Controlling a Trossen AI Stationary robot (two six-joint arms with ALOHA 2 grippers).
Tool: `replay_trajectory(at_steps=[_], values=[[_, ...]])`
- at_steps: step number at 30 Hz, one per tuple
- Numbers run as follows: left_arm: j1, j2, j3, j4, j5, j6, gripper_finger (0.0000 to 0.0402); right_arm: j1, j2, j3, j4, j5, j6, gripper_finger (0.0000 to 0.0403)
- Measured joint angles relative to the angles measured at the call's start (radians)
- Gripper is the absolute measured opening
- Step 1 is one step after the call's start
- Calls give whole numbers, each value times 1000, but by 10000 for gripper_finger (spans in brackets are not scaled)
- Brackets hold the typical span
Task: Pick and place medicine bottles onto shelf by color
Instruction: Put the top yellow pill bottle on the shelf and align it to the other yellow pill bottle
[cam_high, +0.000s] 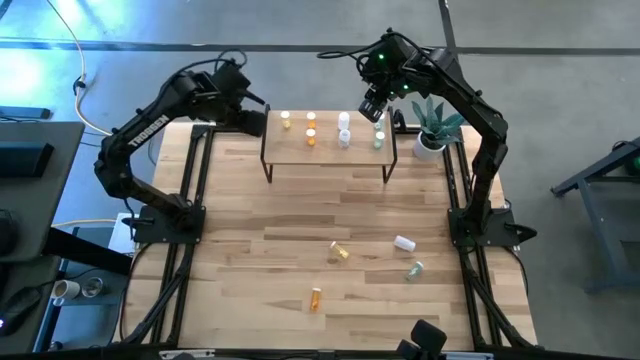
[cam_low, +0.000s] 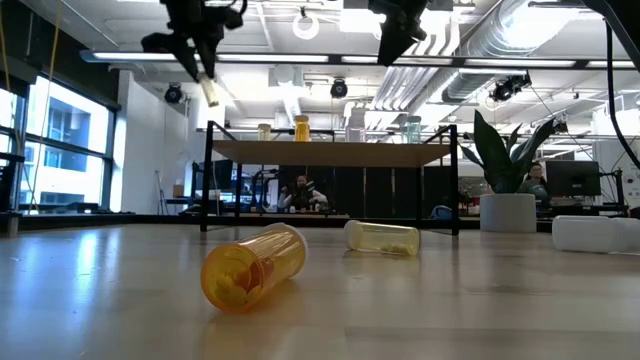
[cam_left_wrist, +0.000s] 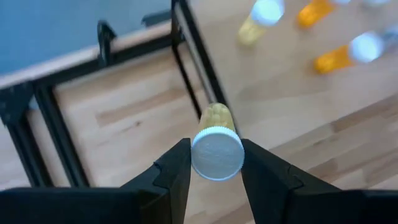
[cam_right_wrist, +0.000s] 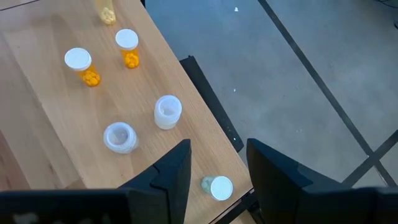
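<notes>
The shelf stands at the table's far side with several bottles upright on it: yellow, orange, white and greenish. My left gripper is just past the shelf's left end, above board height, shut on a yellow bottle with a white cap. My right gripper is open and empty above the shelf's right end, over the greenish bottles. Several bottles lie on their sides on the table: yellow, white, greenish and orange. My left gripper pinches the yellow bottle at its capped end, one finger on each side of the cap. The fingers point down. The body points away below them. In the low view the bottle hangs tilted, lifted clear.
A potted plant stands just right of the shelf, close to my right arm. The table's black frame rails run along both sides. In the low view the lying orange bottle and yellow bottle are in front of the shelf.
</notes>
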Motion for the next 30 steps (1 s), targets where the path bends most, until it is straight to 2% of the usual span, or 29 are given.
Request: replay_trajectory(at_steps=[7,15,30], values=[[-13,0,100,64,-4,8,119,0,0,0,0,0,0,146],[-13,6,135,166,0,33,119,0,0,0,1,0,0,146],[-13,139,274,145,7,139,119,0,0,0,2,0,0,146]])
